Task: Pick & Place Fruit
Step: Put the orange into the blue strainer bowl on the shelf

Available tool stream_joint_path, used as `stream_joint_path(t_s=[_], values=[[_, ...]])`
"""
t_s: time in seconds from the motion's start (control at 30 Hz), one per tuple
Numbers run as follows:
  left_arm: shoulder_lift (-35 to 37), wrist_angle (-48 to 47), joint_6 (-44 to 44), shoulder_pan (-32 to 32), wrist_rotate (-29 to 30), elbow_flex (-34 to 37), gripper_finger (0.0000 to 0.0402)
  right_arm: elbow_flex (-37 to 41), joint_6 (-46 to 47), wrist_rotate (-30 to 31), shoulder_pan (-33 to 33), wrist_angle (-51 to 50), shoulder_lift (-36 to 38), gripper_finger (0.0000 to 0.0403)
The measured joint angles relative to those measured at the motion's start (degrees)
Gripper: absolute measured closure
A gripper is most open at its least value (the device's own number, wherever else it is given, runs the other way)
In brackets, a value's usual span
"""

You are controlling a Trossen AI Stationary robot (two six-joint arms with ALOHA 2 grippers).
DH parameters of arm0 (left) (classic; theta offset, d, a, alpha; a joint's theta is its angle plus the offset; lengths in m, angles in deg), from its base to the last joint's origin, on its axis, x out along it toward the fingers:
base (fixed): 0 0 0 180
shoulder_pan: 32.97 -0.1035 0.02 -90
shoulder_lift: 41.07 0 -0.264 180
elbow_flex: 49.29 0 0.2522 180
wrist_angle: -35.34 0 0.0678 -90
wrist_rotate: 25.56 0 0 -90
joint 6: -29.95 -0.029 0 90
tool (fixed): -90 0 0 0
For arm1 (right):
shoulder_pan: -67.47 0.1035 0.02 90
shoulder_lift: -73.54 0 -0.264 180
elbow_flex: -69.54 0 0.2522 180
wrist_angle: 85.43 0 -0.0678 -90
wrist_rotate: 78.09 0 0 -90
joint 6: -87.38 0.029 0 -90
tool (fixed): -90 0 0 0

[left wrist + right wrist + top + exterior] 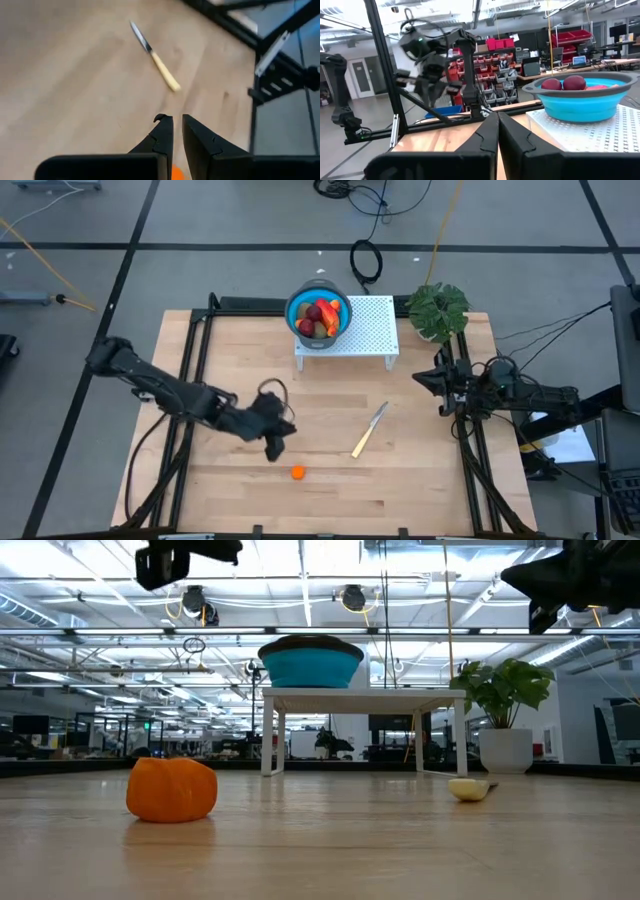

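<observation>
One small orange fruit [298, 472] lies loose on the table [420, 480], well apart from the blue bowl [296, 313] on the white stand [372, 330] where the other fruit sit. My left claw [274, 448] hovers high above and beside it, fingers nearly closed on nothing, while the right claw [420, 378] waits closed at the table's right edge. I judge the piece light, smooth and prone to roll, so I would open the fingers and close them across its widest middle with modest force.
</observation>
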Motion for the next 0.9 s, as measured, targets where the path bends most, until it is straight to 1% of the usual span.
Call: stream_joint_path(t_s=[0.2, 0.27, 0.37, 0.43, 0.6, 0.9], values=[[-9.55, -8.28, 10.67, 3.37, -4.44, -9.32, 0.036, 0.07, 0.41, -0.2, 0.02, 0.02, 0.41, 0.0402], [-12.7, -10.02, 12.69, 4.31, -5.83, -11.38, 0.036, 0.07, 0.41, -0.22, 0.02, 0.02, 0.39, 0.0401], [-16.87, -9.59, 13.48, 5.51, -7.38, -13.45, 0.036, 0.07, 0.41, -0.22, 0.02, 0.02, 0.41, 0.0402], [-19.52, -9.52, 12.25, 6.31, -8.01, -14.82, 0.036, 0.07, 0.41, -0.24, 0.02, 0.02, 0.39, 0.0402], [-24.82, -9.37, 5.15, 8.32, -8.19, -17.0, 0.036, 0.07, 0.41, -0.26, 0.02, 0.02, 0.39, 0.0402], [-28.48, -9.38, -2.9, 9.52, -8.91, -17.05, 0.0354, 0.07, 0.43, -0.28, 0.02, 0.02, 0.39, 0.0402]])
